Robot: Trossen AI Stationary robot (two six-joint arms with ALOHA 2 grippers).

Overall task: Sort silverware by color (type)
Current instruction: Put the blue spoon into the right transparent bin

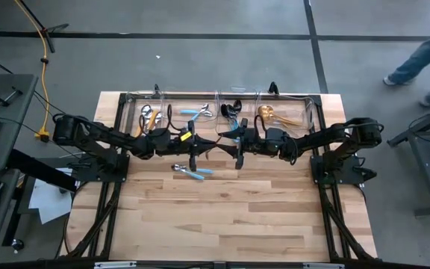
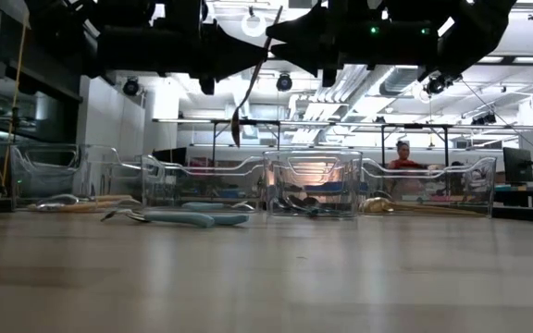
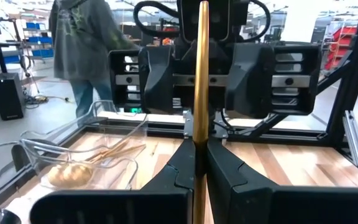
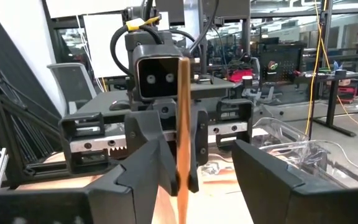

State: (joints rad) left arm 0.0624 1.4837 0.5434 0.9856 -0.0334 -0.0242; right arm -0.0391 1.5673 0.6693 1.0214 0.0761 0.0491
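Observation:
An all-gold utensil (image 2: 248, 88) hangs high above the table's middle, tilted, with its head (image 2: 236, 127) lowest. My left gripper (image 3: 197, 146) is shut on its handle. My right gripper (image 4: 197, 168) faces it from the table's right, open, with a finger on either side of the handle (image 4: 182, 112) and touching nothing. In the high view the left gripper (image 1: 204, 148) and the right gripper (image 1: 230, 146) meet nose to nose in front of the bins. Light-blue-handled pieces (image 1: 192, 172) lie flat on the wood (image 2: 185, 218). My left gripper pinches the gold utensil's handle (image 3: 199, 127) between its two fingers. The fingers come level from the table's left and lie across the handle. The utensil is lifted clear and close to upright. Handle shows above and below the fingers, and the head hangs below.
Clear bins line the far edge: orange-handled pieces (image 1: 148, 116), light-blue ones (image 1: 196, 112), black ones (image 1: 234, 110), gold ones (image 1: 278, 113). The near half of the table (image 1: 230, 224) is bare wood. People stand beyond the table (image 3: 86, 50) (image 1: 424, 52).

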